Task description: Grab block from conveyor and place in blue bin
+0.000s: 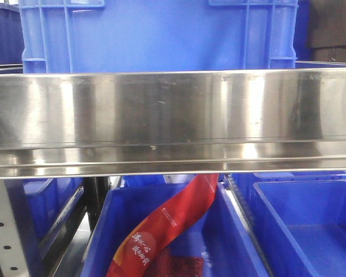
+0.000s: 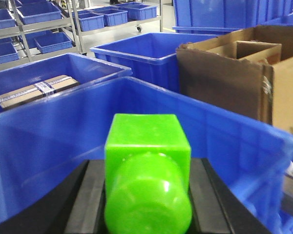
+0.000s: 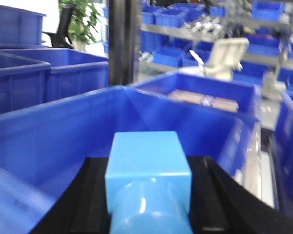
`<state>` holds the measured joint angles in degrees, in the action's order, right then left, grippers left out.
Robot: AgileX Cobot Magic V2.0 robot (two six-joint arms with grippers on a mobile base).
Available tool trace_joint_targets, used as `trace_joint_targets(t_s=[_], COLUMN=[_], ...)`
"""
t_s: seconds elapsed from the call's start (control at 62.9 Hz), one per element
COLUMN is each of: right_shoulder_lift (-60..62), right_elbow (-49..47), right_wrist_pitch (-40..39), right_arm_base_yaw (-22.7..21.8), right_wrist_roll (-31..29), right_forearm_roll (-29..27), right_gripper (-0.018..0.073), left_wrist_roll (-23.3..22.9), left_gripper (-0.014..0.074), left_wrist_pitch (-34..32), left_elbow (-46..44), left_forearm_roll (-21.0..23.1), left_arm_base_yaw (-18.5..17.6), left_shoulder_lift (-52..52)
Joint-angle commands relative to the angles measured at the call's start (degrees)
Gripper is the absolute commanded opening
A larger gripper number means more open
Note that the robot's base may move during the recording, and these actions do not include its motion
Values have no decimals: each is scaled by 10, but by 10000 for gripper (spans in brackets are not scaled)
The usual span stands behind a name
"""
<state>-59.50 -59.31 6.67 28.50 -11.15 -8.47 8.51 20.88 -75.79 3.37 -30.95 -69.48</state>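
Note:
In the left wrist view a bright green block [image 2: 147, 141] with a round stud facing the camera sits clamped between black fingers [image 2: 88, 195]. My left gripper [image 2: 147, 168] is shut on it, over the inside of a blue bin [image 2: 49, 126]. In the right wrist view my right gripper [image 3: 149, 170] is shut on a light blue block [image 3: 147, 153] of the same shape, held above another blue bin [image 3: 53, 131]. The conveyor is out of view. Neither gripper shows in the front view.
A brown cardboard box [image 2: 224, 73] and more blue bins [image 2: 146, 53] stand beyond the left bin; one holds a taped packet [image 2: 36, 90]. A black post [image 3: 122, 39] rises behind the right bin. A steel rail [image 1: 173, 115] spans the front view, with a red bag [image 1: 167, 225] in a bin below.

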Motion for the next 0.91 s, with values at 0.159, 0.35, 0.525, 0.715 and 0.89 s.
trace_joint_targets(t_s=[0.159,0.35,0.525,0.715,0.89], right_shoulder_lift=[-89,-144,-187,-216,-222], right_elbow=[-7,-30,-93,-121,-121], right_wrist_pitch=[-122,-131,-61,-42,-42], right_arm_base_yaw=[6,6,6,6,6], right_wrist_roll=[-6,-6,-6,-6,-6], right_forearm_roll=[6,-51,-51,-52,-58], right_gripper=[-162,-162,-162,-162,-149], left_wrist_roll=[1,1,1,1,1], left_gripper=[-111,-111,-111,-111,-111], left_wrist_pitch=[-59,-102,-109,-113,-112], left_elbow=[-32,-32,-32,-32,-32], left_forearm_roll=[0,10,36,66,79], left_arm_base_yaw=[-3,-3,-3,0,5], left_shoulder_lift=[-70,-105,-133,-138,-138])
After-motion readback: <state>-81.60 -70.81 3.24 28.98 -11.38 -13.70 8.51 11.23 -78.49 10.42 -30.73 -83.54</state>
